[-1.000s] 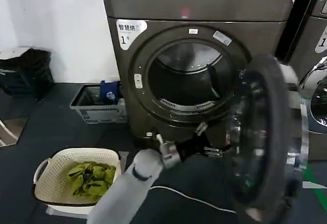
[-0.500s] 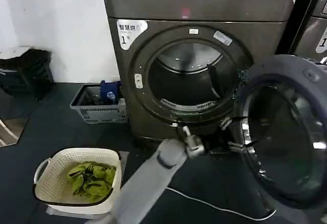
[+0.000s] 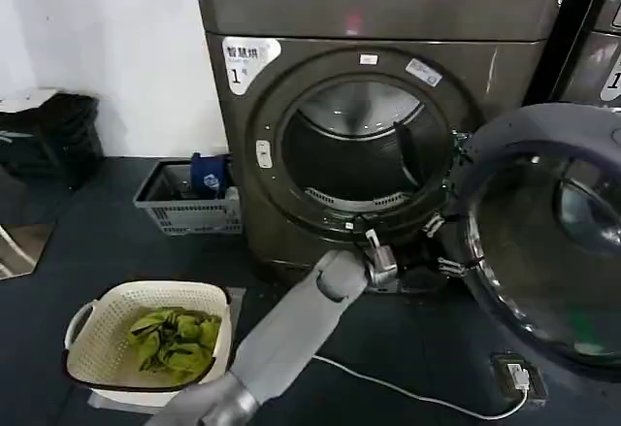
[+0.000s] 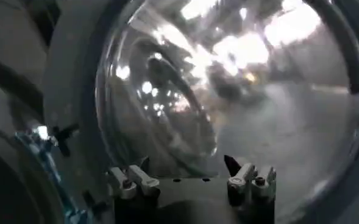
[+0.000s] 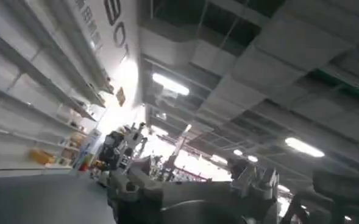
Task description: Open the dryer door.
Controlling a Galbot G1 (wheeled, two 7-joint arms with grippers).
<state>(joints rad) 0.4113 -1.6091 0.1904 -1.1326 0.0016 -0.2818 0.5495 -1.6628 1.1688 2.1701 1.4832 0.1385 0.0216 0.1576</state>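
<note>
- A cream laundry basket (image 3: 97, 334) holding green cloth (image 3: 175, 337) sits on the dark floor, down and to the left of the dryer (image 3: 374, 135).
- A grey crate (image 3: 184, 198) stands against the dryer's left side, below the white "1" sticker (image 3: 247, 60).
- The left arm reaches across below the dryer's open drum mouth (image 3: 364, 154); its left pincer (image 3: 439, 246) has fingers spread, tips at the inner edge of the dryer door (image 3: 548, 237).
- The dryer door stands swung wide on the dryer's right, grey inner side and dark glass (image 4: 228, 91) facing the robot.
- The right pincer (image 5: 191, 182) points toward ceiling lights, fingers spread, holding nothing.
</note>
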